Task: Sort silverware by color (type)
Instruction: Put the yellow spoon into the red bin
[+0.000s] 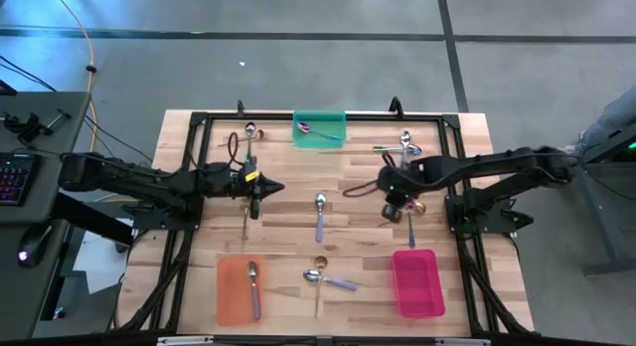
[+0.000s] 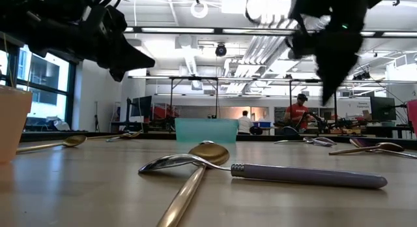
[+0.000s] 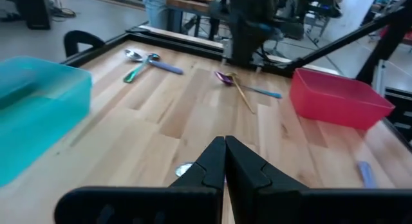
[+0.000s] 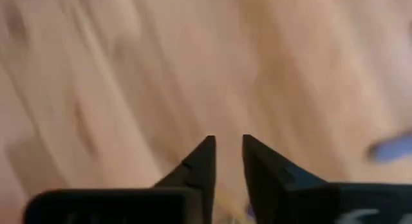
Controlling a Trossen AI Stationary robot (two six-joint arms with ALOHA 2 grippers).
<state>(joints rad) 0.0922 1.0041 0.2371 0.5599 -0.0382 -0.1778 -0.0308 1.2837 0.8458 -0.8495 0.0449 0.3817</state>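
Spoons lie scattered on the wooden table. A silver spoon with a lavender handle (image 1: 320, 217) lies at the centre, and another (image 1: 331, 280) crosses a gold one (image 1: 318, 281) near the front (image 2: 260, 169). A gold spoon (image 1: 244, 223) lies below my left gripper (image 1: 262, 188), which is shut and hovers above the table (image 3: 224, 153). My right gripper (image 1: 395, 199) points down over the boards with a narrow gap between its fingers (image 4: 226, 145). It stands beside an iridescent spoon and a gold one (image 1: 413, 211). One spoon lies in the green tray (image 1: 320, 128) and one in the orange tray (image 1: 243, 289).
The pink tray (image 1: 417, 282) stands at the near right. More spoons lie in small clusters at the far left (image 1: 249, 134) and far right (image 1: 405, 145). A black frame (image 1: 199, 119) runs round the table. There is free board between the two grippers.
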